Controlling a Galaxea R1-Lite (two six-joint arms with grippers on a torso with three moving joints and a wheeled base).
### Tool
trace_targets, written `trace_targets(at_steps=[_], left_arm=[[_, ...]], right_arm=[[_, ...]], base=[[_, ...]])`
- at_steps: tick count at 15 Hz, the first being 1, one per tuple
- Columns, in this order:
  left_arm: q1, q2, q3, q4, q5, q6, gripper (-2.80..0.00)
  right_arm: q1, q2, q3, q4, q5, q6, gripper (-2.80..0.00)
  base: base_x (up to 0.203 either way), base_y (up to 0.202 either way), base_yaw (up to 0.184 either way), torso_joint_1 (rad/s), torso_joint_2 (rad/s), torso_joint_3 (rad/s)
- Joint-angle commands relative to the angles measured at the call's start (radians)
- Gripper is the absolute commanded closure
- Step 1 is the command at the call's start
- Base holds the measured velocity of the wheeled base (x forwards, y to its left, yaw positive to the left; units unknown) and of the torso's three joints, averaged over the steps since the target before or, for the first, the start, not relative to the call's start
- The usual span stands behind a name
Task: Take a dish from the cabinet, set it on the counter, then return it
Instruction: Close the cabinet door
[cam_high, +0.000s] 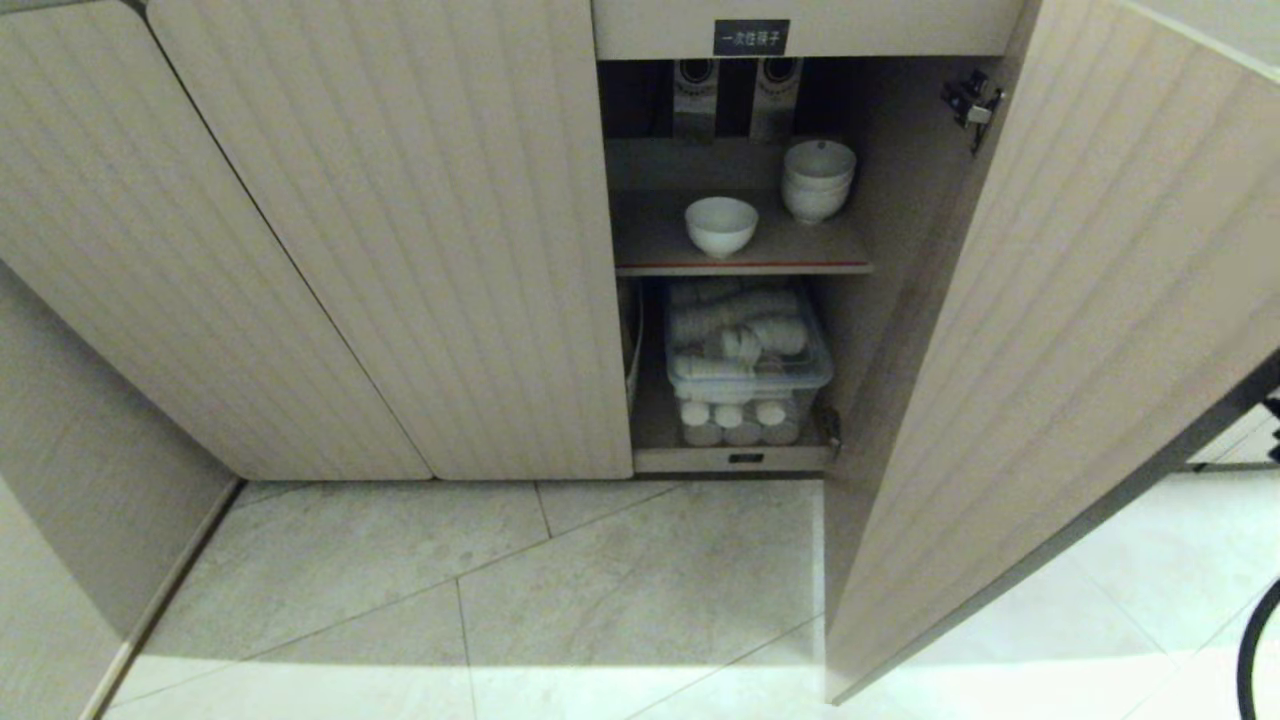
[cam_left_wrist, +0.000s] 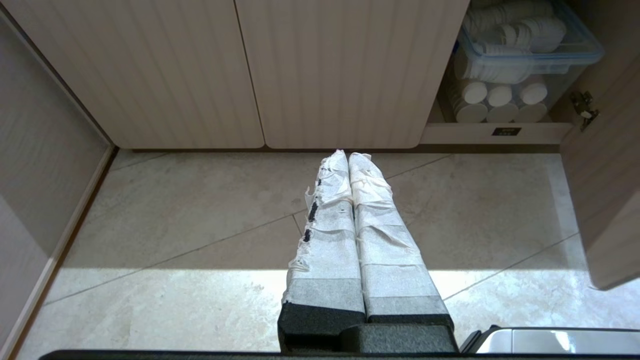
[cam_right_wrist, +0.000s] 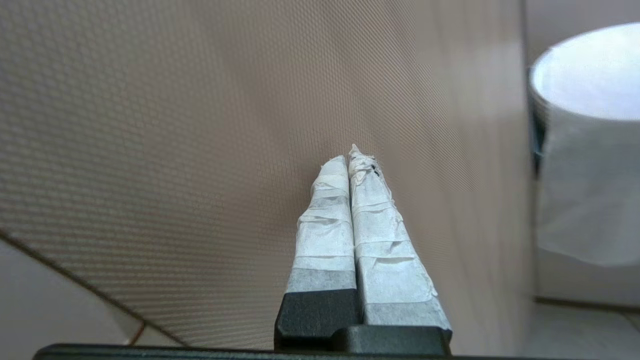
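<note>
The white bowl (cam_high: 721, 226) sits near the upper shelf's (cam_high: 740, 266) front edge inside the open cabinet (cam_high: 400, 250); the right gripper (cam_right_wrist: 350, 157), fingers pressed together (empty), faces the door (cam_high: 1080, 330); the left gripper (cam_left_wrist: 348, 157) likewise.

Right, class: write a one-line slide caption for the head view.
Open cabinet: single white bowl beside stacked bowls on the upper shelf, lidded plastic bin below.

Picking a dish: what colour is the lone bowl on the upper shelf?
White, plain; the bowl shows best in the head view.
</note>
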Motion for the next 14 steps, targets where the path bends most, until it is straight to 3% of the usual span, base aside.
trace_targets(at_steps=[1,8,14], left_arm=[[0.001,0.000,0.000,0.000,-0.001,0.000,0.00],[0.000,0.000,0.000,0.000,-0.001,0.000,0.00],[0.001,0.000,0.000,0.000,-0.001,0.000,0.00]], right_arm=[[0.026,0.081,-0.010,-0.046,0.000,0.001,0.00],[0.040,0.343,-0.083,-0.253,-0.001,-0.004,0.00],[0.064,0.593,-0.330,-0.317,0.000,0.000,0.00]], base=[[0.000,0.000,0.000,0.000,0.00,0.000],[0.000,0.000,0.000,0.000,0.00,0.000],[0.000,0.000,0.000,0.000,0.00,0.000]])
